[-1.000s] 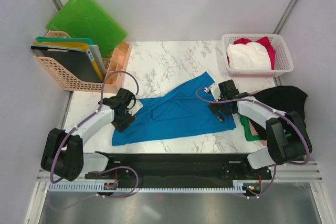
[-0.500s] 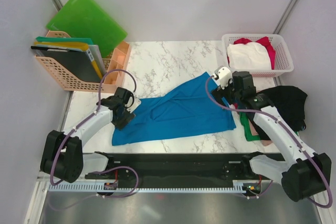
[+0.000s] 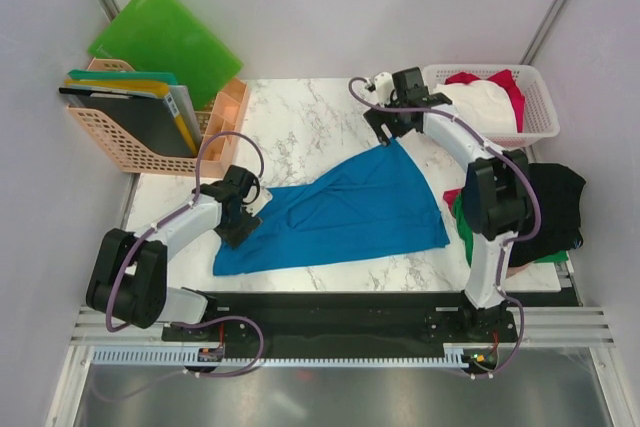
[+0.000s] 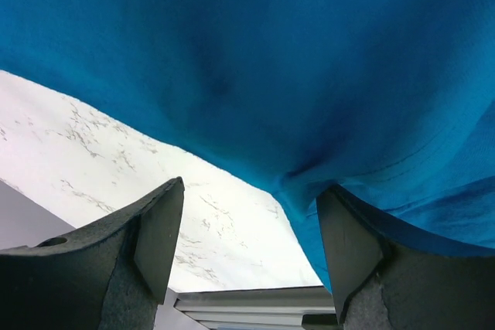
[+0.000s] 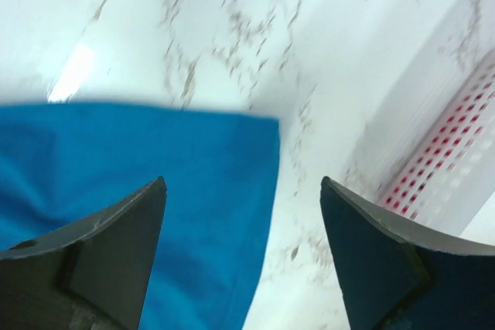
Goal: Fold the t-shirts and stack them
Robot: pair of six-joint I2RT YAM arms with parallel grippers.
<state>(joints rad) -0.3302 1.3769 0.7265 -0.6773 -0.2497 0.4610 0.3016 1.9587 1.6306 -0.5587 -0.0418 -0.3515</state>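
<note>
My L arm (image 3: 180, 227) + R arm (image 3: 455, 132): white shells, black joints, purple cables (image 3: 226, 137) looping off. On left gripper (image 4: 249, 191) + right gripper (image 5: 243, 179), fingers (image 4: 155, 237) are dark grey wedges.

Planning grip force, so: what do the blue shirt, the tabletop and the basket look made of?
Blue t-shirt: soft matte cloth; it wrinkles and folds. Table: glossy marble look, grey veins; stone or laminate, unclear. Basket: likely rigid white plastic, moulded lattice walls.
</note>
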